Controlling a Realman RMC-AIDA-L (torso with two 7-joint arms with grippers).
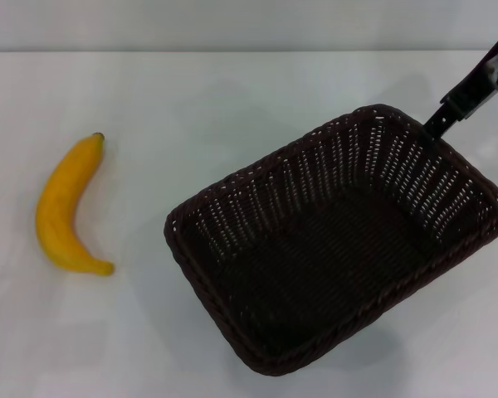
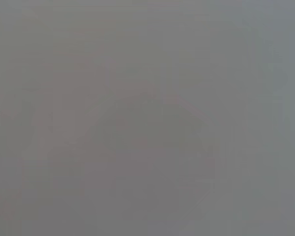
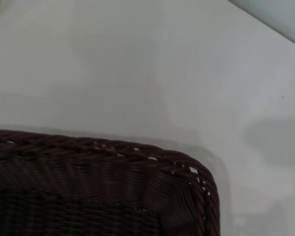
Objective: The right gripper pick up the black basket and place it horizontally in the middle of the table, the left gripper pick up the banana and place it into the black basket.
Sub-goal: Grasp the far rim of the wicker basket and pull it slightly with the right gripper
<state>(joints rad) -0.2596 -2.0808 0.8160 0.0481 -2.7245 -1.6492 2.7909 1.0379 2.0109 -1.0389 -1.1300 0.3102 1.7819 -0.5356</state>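
Right tool: mine, upper right, at basket rim; grip unclear.
Banana: left, on tabletop.

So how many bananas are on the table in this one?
1. A single curved yellow banana lies on the white table at the robot's left, apart from the dark woven wicker basket, whose visible inside holds none.

A dark woven wicker basket sits open side up, skewed diagonally, on the right of a white desk. A curved yellow banana lies well apart on the left.
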